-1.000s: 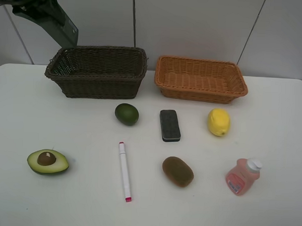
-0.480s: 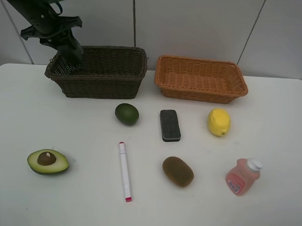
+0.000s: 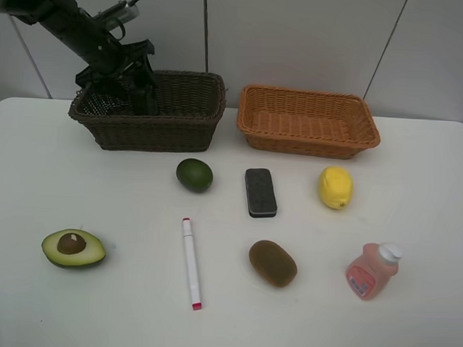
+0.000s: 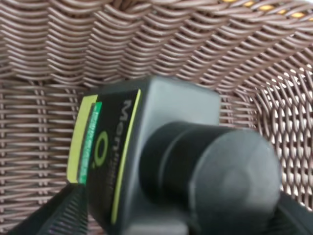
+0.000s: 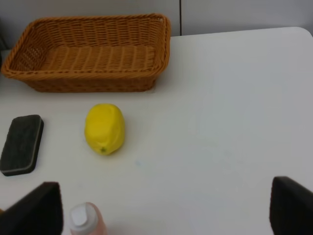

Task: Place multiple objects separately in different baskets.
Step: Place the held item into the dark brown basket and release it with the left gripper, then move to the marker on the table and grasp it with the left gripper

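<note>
Now, at the far left, the left gripper (image 3: 140, 98) reaches into the dark basket (image 3: 157, 131) with its jaws apart. The dark green bottle (image 4: 146, 147) lies between them inside the basket, cap end toward the wrist, so I think a straight lift will clear it. On the table (image 3: 435, 226) I count seven things, one of each: halved avocado (image 3: 73, 248), marker (image 3: 191, 262), whole avocado (image 3: 194, 174), eraser (image 3: 260, 192), kiwi (image 3: 272, 263), lemon (image 3: 335, 187), pink bottle (image 3: 372, 271). Baskets are two; the orange basket (image 3: 307, 139) holds nothing. The right gripper (image 5: 166, 210), jaws wide apart, is nearest the pink bottle.

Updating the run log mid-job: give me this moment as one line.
left gripper: open, inside dark brown wicker basket with dark green pump bottle | right gripper: open, holding nothing | light orange wicker basket: empty
</note>
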